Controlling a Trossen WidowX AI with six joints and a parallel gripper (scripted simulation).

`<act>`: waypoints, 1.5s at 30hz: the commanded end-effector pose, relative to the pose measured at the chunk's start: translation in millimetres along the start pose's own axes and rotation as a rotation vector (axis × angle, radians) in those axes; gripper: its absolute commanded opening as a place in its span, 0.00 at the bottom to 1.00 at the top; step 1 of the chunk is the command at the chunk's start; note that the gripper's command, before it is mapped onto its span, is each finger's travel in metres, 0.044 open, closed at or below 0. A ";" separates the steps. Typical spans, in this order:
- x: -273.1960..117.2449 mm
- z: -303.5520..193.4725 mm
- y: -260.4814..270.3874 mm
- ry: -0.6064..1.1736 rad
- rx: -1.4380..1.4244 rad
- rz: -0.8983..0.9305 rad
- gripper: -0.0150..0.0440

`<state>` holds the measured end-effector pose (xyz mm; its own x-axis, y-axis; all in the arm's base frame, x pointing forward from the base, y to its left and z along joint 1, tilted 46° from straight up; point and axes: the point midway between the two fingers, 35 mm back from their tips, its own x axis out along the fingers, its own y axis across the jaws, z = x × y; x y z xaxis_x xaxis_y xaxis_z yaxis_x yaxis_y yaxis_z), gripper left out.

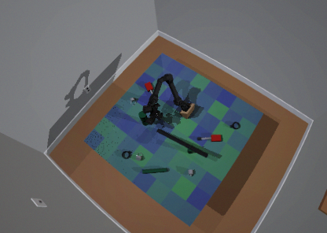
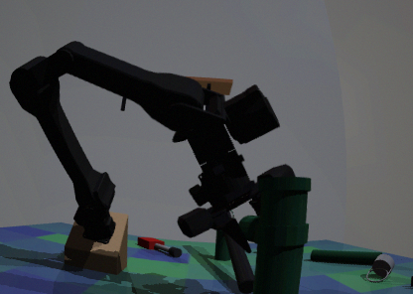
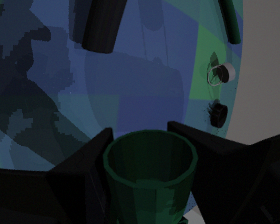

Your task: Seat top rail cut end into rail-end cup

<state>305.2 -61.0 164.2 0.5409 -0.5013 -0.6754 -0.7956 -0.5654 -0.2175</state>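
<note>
The thick green post (image 1: pixel 141 114) (image 2: pixel 282 237) stands on the checkered mat, with its wider cap (image 2: pixel 284 184) on top. The green rail-end cup (image 3: pixel 149 203) (image 2: pixel 248 225) sticks out from the post's side, its open mouth facing the wrist camera. My gripper (image 3: pixel 140 131) (image 2: pixel 232 221) (image 1: pixel 151 115) is shut on this cup, one finger on each side. The dark top rail (image 1: pixel 182 143) (image 2: pixel 239 264) (image 3: pixel 107 10) lies slanted across the mat. Its cut end is apart from the cup and outside it. The brace band is hidden by my fingers.
A wooden block (image 1: pixel 187 110) (image 2: pixel 99 249) carries the arm's base. Two red-headed tools (image 1: pixel 215 138) (image 1: pixel 148 86) (image 2: pixel 151 242), a green rod (image 1: pixel 155 170) (image 2: pixel 344 255) (image 3: pixel 227 3), dark rings (image 1: pixel 235 125) (image 1: pixel 126 154) and small grey fittings (image 1: pixel 191 171) (image 1: pixel 139 157) lie around the mat.
</note>
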 end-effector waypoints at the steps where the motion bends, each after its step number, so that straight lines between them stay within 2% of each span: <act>1: 2.5 0.3 -3.2 0.016 0.031 0.000 0.25; 22: 10.8 -1.7 -17.6 0.107 0.190 0.000 0.25; 45: 9.3 -1.3 -15.7 0.092 0.171 -0.002 0.25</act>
<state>323.0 -57.7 162.2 0.5591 -0.5626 -0.6090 -0.8249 -0.4512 -0.3406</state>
